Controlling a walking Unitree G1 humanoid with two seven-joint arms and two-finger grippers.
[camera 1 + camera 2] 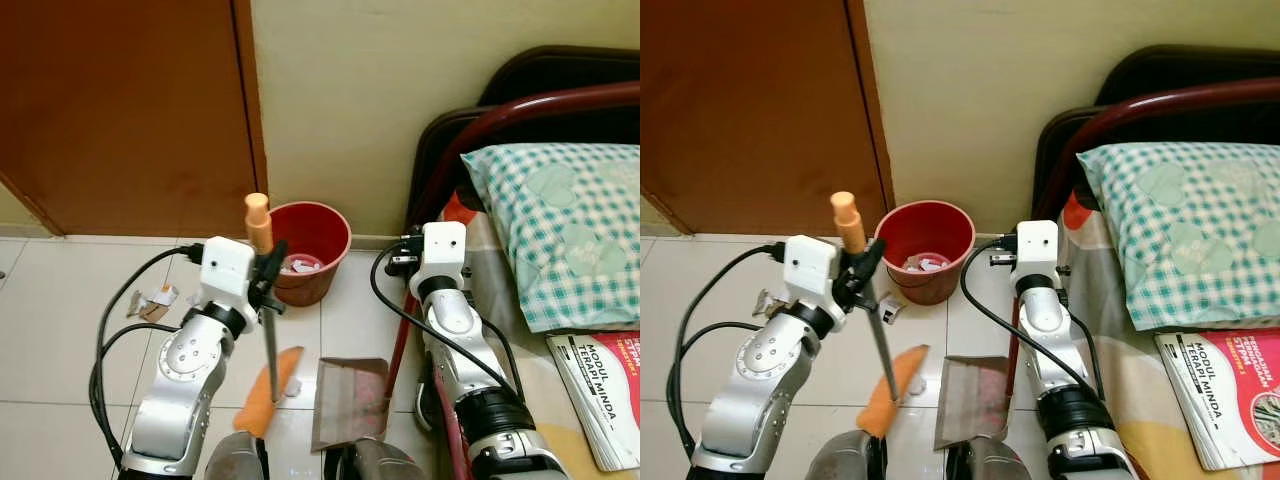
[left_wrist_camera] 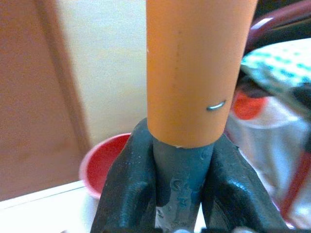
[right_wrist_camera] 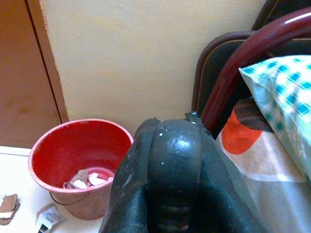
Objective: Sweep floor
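Broom [image 1: 268, 330] stands upright, left gripper [image 1: 268, 268] pinching its shaft under the orange cap, brush on tiles beside the dustpan [image 1: 350, 402]. Right gripper [image 3: 172, 165], fingers pressed together on the dustpan handle. Sweeping step likely: scraps [image 1: 153, 301] left of red bucket [image 1: 310, 250] need drawing toward the pan.

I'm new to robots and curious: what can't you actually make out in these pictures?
- Dustpan handle: partly hidden by the right gripper.
- Scraps in the bucket: too small to identify.
- Book: cropped at the right edge.
- Right gripper: its fingers block the right wrist view's foreground.
- Broom bristles: out of sight in the left wrist view.
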